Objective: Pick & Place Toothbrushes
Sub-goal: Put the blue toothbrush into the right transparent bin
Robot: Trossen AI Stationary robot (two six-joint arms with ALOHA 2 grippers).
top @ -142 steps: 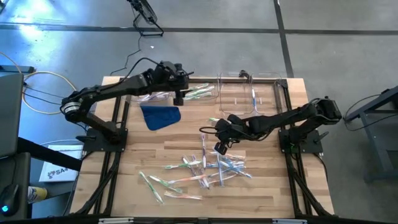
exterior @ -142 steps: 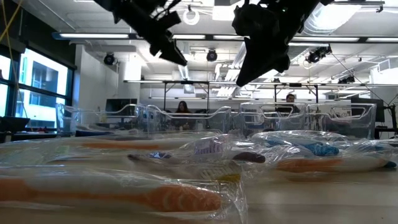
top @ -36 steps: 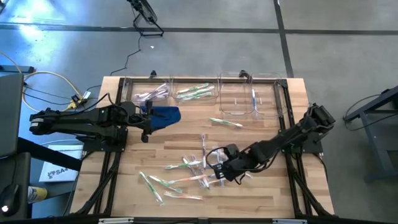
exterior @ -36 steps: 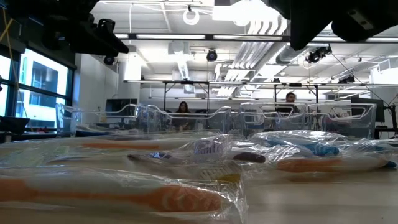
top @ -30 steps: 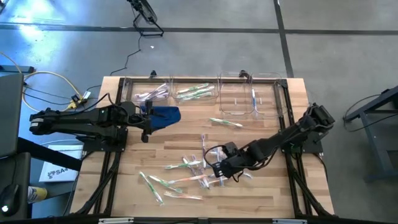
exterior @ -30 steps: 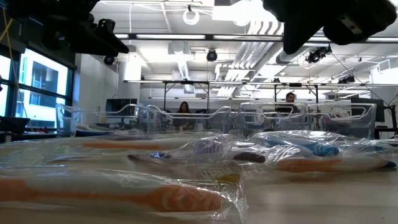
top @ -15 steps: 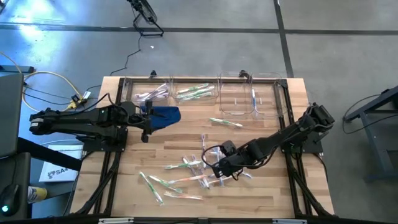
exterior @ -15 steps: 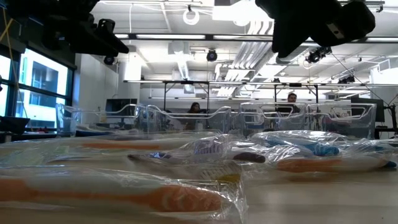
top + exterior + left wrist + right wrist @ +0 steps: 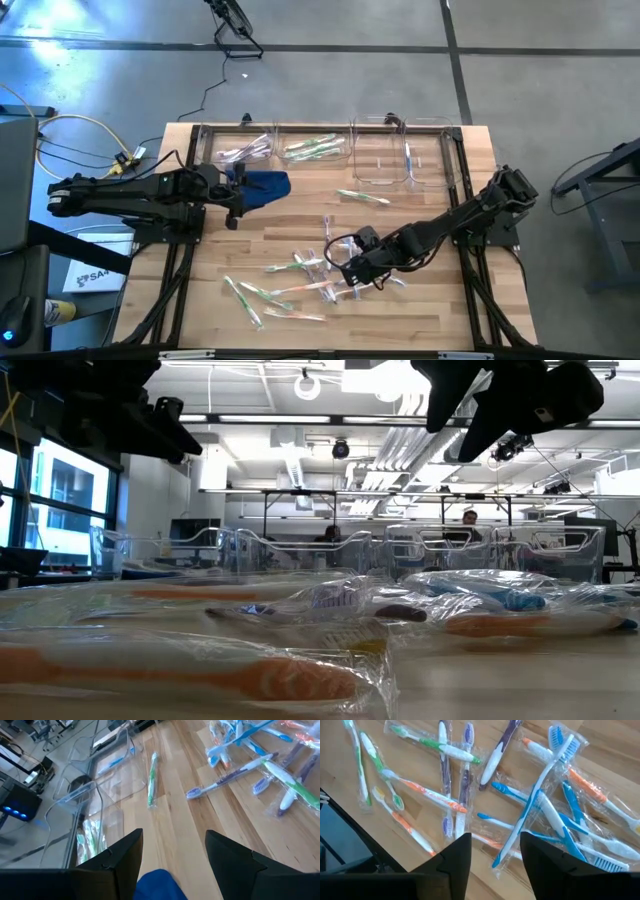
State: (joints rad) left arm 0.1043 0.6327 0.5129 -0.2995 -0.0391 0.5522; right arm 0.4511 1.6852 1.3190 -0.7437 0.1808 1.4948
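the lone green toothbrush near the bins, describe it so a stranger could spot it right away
Start at the row of clear bins along the table's far edge. Just in front of the right-hand bins, one wrapped green toothbrush lies alone on bare wood. It lies apart from the tangled pile of toothbrushes nearer the front, and outside any bin.

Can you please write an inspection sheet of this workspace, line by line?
Surface: wooden table, bare at the near edge.
Job's things: wrapped toothbrushes scattered mid-table; some lie in clear bins along the far edge.
Clutter: blue cloth beside the left gripper.
Grippers: right gripper open above the pile; left gripper open, empty, by the cloth.
Cables: yellow cable left of the table.
Surroundings: concrete floor; person seated far behind.
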